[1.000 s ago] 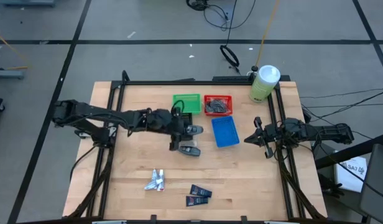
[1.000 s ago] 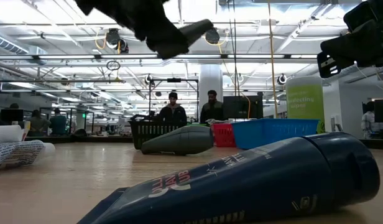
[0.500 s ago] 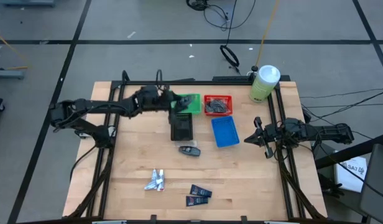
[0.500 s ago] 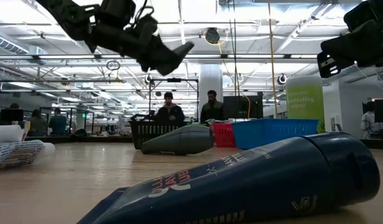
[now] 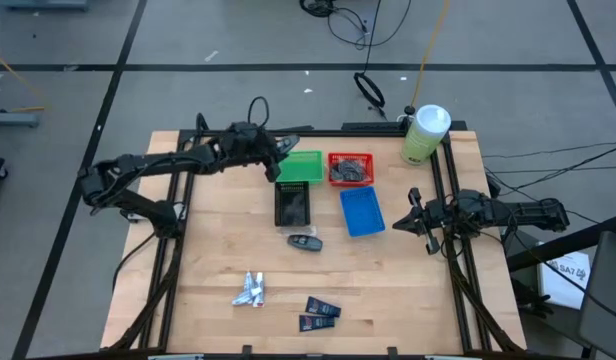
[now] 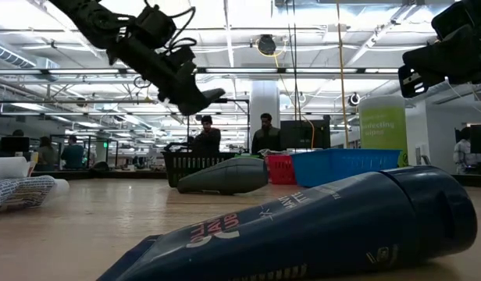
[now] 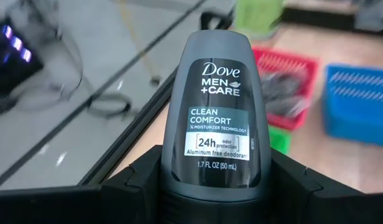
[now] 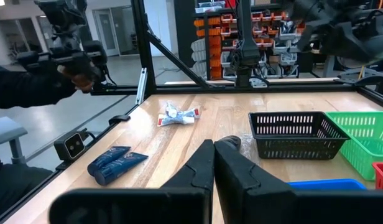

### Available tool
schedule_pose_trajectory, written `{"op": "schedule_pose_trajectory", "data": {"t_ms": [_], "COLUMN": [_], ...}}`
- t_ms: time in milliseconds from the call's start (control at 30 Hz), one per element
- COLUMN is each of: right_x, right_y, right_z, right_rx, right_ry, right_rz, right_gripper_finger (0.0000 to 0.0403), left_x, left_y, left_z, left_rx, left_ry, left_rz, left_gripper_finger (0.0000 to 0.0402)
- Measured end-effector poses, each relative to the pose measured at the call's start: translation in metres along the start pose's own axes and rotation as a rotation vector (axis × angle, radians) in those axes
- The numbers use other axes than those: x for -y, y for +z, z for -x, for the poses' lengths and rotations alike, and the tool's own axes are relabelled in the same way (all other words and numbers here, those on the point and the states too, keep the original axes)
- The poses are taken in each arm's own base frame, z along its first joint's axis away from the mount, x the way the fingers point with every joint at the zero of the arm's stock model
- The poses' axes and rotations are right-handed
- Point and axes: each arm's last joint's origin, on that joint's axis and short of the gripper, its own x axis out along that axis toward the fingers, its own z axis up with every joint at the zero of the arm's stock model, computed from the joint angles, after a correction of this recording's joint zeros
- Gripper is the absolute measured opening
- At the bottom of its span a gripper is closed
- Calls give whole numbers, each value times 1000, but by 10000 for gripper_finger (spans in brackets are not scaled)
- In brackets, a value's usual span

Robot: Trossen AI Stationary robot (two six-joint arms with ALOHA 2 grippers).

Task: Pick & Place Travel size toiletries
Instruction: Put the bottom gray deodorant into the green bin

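- We see the left gripper [image 5: 275, 150] raised over the far edge of the table, near the green plastic bin [image 5: 306, 165]; its fingers [image 7: 132, 186] are clamped on a dark grey Dove roll-on deodorant [image 7: 214, 112], held upright between them.
- Second dark grey oval deodorant [image 5: 305, 240] lies on its side mid-table, just near of the black mesh basket [image 5: 293, 204].
- Red bin [image 5: 350, 168] stands right of the green one; blue bin [image 5: 362, 211] sits near and right of it.
- Silver-white mini tubes [image 5: 250, 291] lie at the near left; two dark navy tubes [image 5: 319, 314] lie at the near centre.
- Right gripper [image 5: 414, 214] waits at the right edge, fingers [image 8: 199, 168] pressed together, holding nothing.
- Pale-green bottle with white cap [image 5: 425, 133] stands at the far right corner.
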Motion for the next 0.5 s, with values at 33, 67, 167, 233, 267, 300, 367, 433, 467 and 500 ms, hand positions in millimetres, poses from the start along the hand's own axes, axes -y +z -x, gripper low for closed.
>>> {"op": "schedule_pose_trajectory", "data": {"t_ms": [33,67,167,233,267,300,367,433,467,500], "right_x": [0,0,0,0,0,0,0,0,0,0], "right_y": [0,0,0,0,0,0,0,0,0,0], "right_z": [0,0,0,0,0,0,0,0,0,0], "right_rx": [0,0,0,0,0,0,0,0,0,0], "right_ry": [-1,0,0,0,0,0,-1,0,-1,0], "right_rz": [0,0,0,0,0,0,0,0,0,0], "right_gripper_finger": [4,4,4,4,4,4,4,4,4,4], "left_x": [-2,-3,-3,-2,-1,0,2,5,6,7], "left_y": [3,6,17,21,24,25,25,24,21,19], "left_z": [1,2,5,4,3,1,-4,-14,-19,-25], "left_rx": [-25,-41,-51,-55,-52,-50,-63,-82,-105,-123], "left_ry": [7,10,13,7,8,6,-5,-13,-18,-21], "left_rz": [2,0,-21,-26,-28,-30,-34,-38,-39,-41], "left_gripper_finger": [196,197,196,196,196,196,196,196,196,196]}}
